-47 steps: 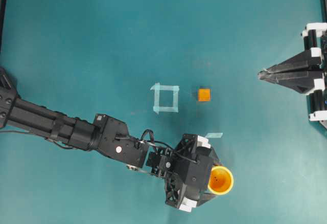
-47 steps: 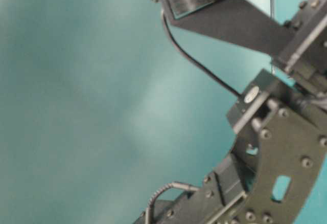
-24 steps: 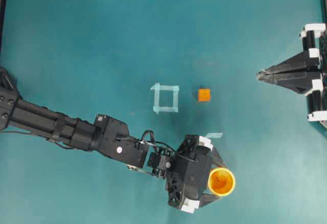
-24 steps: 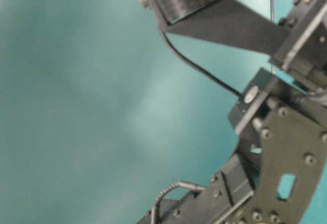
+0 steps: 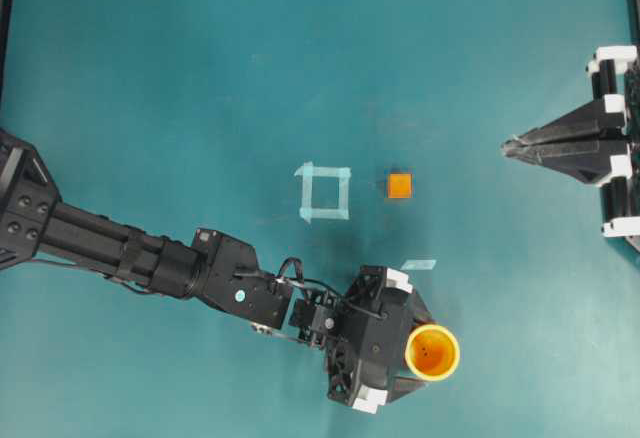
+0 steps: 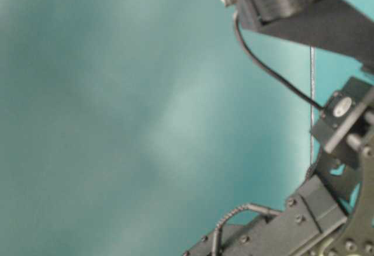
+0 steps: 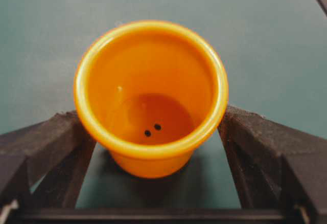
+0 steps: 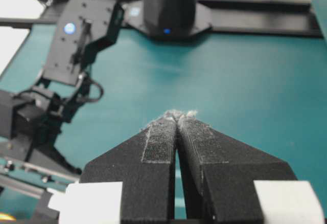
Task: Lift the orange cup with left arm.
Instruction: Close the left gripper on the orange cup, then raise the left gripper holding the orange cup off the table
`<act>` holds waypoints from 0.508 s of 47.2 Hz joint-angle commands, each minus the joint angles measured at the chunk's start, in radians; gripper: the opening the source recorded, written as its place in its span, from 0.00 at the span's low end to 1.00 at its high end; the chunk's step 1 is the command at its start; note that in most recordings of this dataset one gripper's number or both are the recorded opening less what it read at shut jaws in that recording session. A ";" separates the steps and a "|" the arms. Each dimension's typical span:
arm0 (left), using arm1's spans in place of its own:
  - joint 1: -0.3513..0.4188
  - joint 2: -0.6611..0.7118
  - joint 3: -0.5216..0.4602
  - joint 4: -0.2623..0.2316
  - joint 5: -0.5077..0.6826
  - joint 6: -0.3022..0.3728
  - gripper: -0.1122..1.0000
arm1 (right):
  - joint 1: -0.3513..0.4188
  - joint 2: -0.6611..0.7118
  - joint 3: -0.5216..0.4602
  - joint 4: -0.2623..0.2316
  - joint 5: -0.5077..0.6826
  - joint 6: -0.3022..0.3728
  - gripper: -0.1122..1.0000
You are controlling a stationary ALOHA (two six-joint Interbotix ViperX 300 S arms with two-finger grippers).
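The orange cup (image 5: pixel 432 352) has a yellow-orange rim and sits at the near middle of the teal table. My left gripper (image 5: pixel 427 352) is open around the cup, one black finger on each side of it. In the left wrist view the cup (image 7: pixel 150 93) fills the space between the fingers (image 7: pixel 56 142), tilted with its mouth toward the camera and a shadow under its base. My right gripper (image 5: pixel 510 145) is shut and empty at the far right edge; it also shows in the right wrist view (image 8: pixel 177 115).
A small orange cube (image 5: pixel 399 185) lies beside a square of pale tape (image 5: pixel 323 192) mid-table. A short tape strip (image 5: pixel 419 264) lies just behind the left gripper. The table-level view shows only blurred parts of the left arm (image 6: pixel 292 221).
The left arm's links have shifted, and in the table-level view its parts moved to the right. The cup stays between the fingers at about the same overhead spot. The right arm has not moved.
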 commanded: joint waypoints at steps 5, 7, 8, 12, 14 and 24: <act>0.002 -0.023 -0.028 -0.002 -0.028 0.002 0.86 | -0.002 0.008 -0.032 -0.002 -0.003 0.002 0.10; 0.003 -0.023 -0.028 -0.002 -0.028 0.002 0.86 | -0.002 0.008 -0.034 -0.002 -0.003 0.003 0.10; 0.003 -0.023 -0.028 -0.002 -0.028 0.000 0.86 | -0.002 0.008 -0.032 -0.002 -0.003 0.003 0.10; 0.005 -0.023 -0.028 -0.002 -0.023 0.002 0.85 | -0.002 0.009 -0.032 0.000 -0.003 0.003 0.10; 0.006 -0.023 -0.028 0.000 -0.021 0.000 0.84 | -0.002 0.008 -0.032 -0.002 -0.003 0.003 0.10; 0.008 -0.026 -0.025 -0.002 -0.017 0.002 0.66 | -0.002 0.009 -0.032 0.000 0.000 0.003 0.10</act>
